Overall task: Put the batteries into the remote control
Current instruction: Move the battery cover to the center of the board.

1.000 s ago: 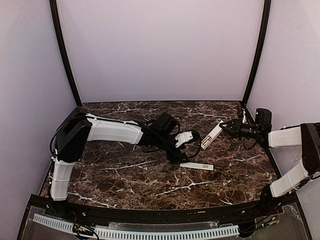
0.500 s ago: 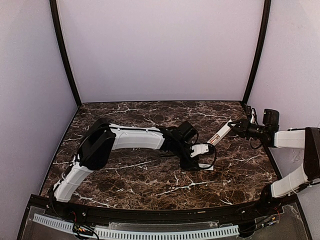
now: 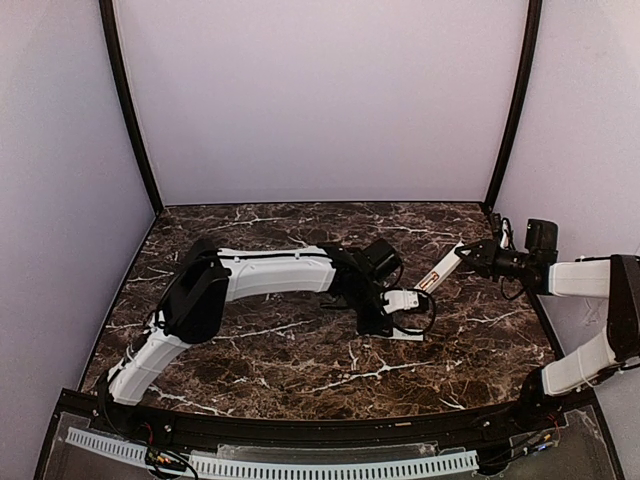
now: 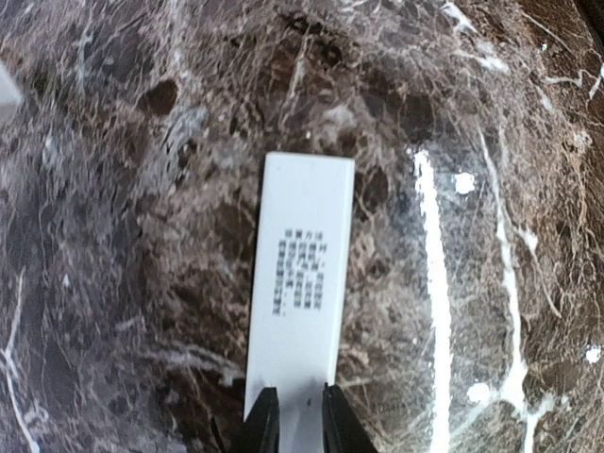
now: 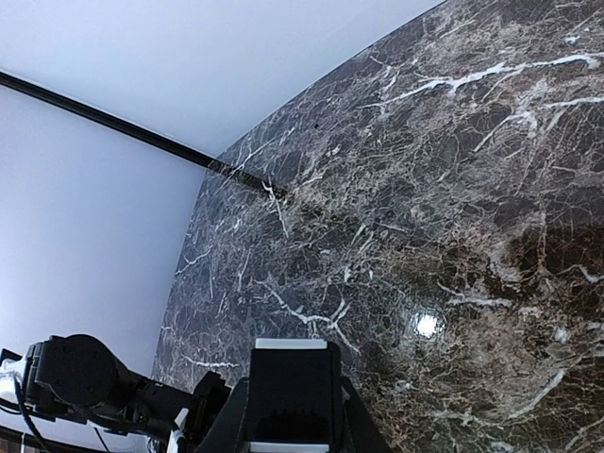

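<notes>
White remote [image 3: 441,268]: we are holding it aloft at the right, clamped in our right gripper [image 3: 463,257]. Gold showing on it suggests the batteries [image 3: 432,279] are seated. Our left gripper [image 4: 300,425] is pinching the cover [image 4: 302,283] on the table [image 3: 250,350]; refitting it is remaining.

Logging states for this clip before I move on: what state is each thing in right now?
remote control: held at one end by the right gripper, slanted, seemingly off the table.
cover strip: flat on the table, printed side up, off the remote control.
left gripper: jaws nearly together at the cover strip's near end; grip uncertain.
right gripper: shut on the remote control.
batteries: too small to make out.
</notes>
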### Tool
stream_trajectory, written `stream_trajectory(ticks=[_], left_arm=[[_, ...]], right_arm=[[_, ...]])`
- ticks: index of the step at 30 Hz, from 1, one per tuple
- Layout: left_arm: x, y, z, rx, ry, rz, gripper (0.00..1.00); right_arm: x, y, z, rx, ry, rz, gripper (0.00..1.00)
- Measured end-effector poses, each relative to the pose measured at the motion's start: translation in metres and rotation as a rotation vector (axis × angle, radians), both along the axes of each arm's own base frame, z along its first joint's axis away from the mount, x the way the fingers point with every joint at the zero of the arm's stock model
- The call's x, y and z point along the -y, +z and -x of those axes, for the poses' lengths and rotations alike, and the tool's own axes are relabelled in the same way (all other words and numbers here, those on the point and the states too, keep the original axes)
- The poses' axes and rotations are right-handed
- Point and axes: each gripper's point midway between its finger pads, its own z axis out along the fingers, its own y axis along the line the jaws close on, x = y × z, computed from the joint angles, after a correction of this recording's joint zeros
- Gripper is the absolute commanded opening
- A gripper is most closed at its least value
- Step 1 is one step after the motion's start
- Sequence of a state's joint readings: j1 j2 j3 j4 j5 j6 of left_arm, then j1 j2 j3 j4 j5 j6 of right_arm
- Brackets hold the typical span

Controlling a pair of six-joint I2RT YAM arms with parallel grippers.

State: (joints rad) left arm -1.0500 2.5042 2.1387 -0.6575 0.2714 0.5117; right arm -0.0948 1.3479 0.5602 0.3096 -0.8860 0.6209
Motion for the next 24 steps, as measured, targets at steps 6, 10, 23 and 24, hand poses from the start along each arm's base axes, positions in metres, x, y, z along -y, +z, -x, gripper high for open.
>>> stream_trajectory(ticks=[6,10,23,24], left_arm=[[-0.050,0.000,0.002,-0.027,0.094,-0.112,0.19],[-0.093,-0.005,0.009,-0.032,0.152,-0.198,0.32],[-0.107,0.005,0.013,-0.021,0.206,-0.158,0.65],[-0.102,0.009,0.011,-0.013,0.203,-0.140,0.65]], right_arm=[[-0.005,-0.002,0.005,-0.003,0.025,-0.007,0.00],[-0.012,-0.002,0.007,0.000,0.047,-0.004,0.00],[-0.013,-0.005,0.010,0.005,0.046,0.033,0.00],[-0.013,-0.005,0.010,0.007,0.046,0.035,0.00]])
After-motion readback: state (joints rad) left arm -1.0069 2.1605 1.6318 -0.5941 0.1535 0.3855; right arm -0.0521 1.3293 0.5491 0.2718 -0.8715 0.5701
